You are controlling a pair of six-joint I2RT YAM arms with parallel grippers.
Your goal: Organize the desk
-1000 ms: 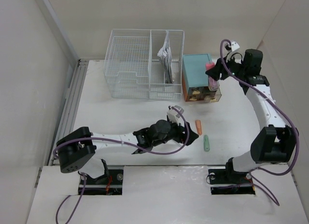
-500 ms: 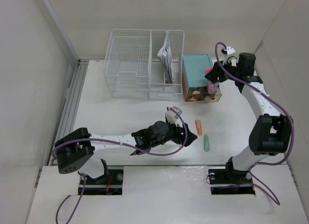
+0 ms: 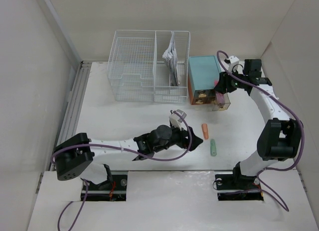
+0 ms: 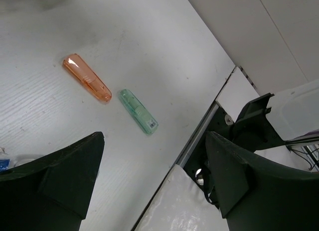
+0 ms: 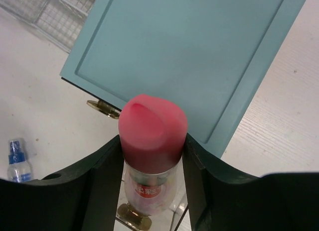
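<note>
The desk (image 3: 124,116) carries the teal drawer box (image 3: 203,74) at its far right. The right gripper (image 3: 220,86) is clamped on a pink-capped bottle (image 5: 152,126), held upright at the box's front edge over its pulled-out clear drawer (image 3: 221,102). Stowing the bottle looks like the step in hand; next it must be lowered squarely into the drawer and released. The left gripper (image 4: 154,146) hangs with jaws apart, empty, well in front of the box, to the left of an orange piece (image 4: 86,77) and a green piece (image 4: 138,111). The bottle's red label is unreadable.
</note>
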